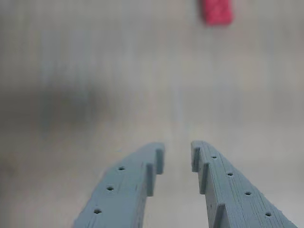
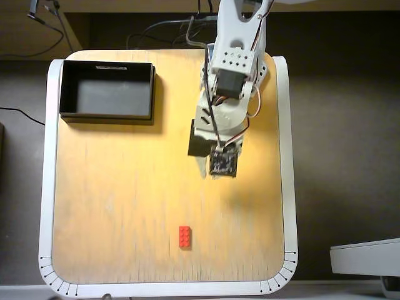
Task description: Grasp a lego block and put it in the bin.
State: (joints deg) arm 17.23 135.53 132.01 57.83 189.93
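The gripper (image 1: 177, 151) is seen parted in the wrist view, a narrow gap between its two grey fingers (image 1: 137, 175), nothing held. The lego block (image 1: 217, 11) is seen blurred at the top edge of that view, right of centre, well apart from the fingertips. In the overhead view the red block (image 2: 185, 237) lies flat on the wooden table (image 2: 112, 206), near the lower edge, long side running up-down. The arm (image 2: 228, 94) is reached in from the top, its wrist over mid-table; the gripper itself is hidden under the arm there. The black bin (image 2: 107, 115) is placed at the table's upper left corner, empty, a white label on its top rim.
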